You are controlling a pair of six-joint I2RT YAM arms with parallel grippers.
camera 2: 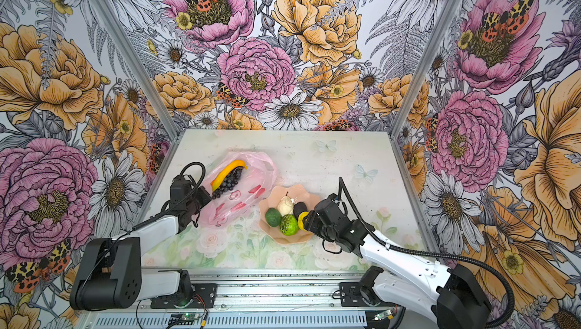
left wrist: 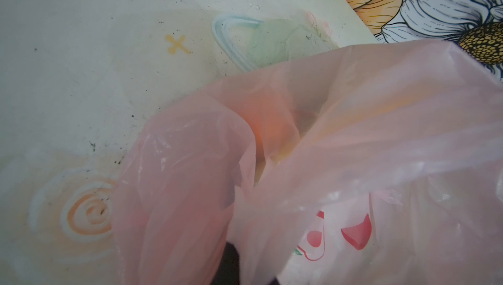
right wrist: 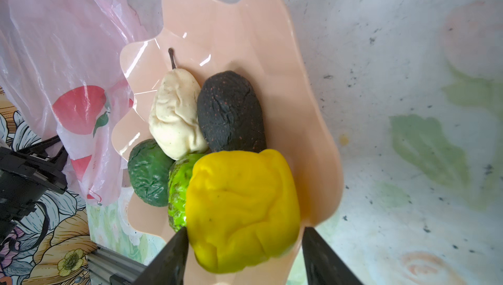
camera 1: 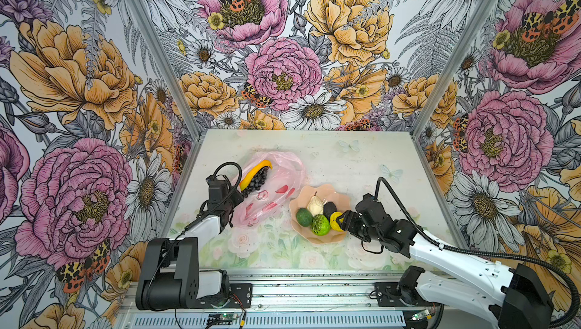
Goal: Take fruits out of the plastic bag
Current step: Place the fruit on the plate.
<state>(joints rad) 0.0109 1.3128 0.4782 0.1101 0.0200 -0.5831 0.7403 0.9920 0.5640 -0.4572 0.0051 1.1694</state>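
Floral wallpaper (camera 1: 283, 69) closes in a pale, flower-printed bench (camera 1: 361, 161). The yellow lemon (right wrist: 242, 210) sits directly between the right fingers (right wrist: 174, 259), which stand spread at either side of it over the near rim of the peach dish (right wrist: 231, 25). Whether they pinch it or only flank it I cannot tell. Just past their tips lie the cream pear (right wrist: 174, 115), a black speckled fruit (right wrist: 231, 112), the dark green avocado (right wrist: 148, 172) and the lime-green ball (right wrist: 179, 188).

The left fingers (camera 1: 231, 214) are pressed together on a gathered fold at the near edge of the plastic bag (camera 1: 283, 173). The bag stretches away from them across the bench, and beyond them, in its open mouth, lie the banana (camera 1: 256, 168) and the grape bunch (camera 1: 256, 183).

In both top views the left fingertips are hidden under the wrist. In the left wrist view pink film fills the lower right of the frame, and an orange-yellow glow behind it has no readable shape. The right fingers are cut off at the right wrist view's edge.

The count is one bag, one dish, five fruits in the dish, and two fruits showing in the bag.
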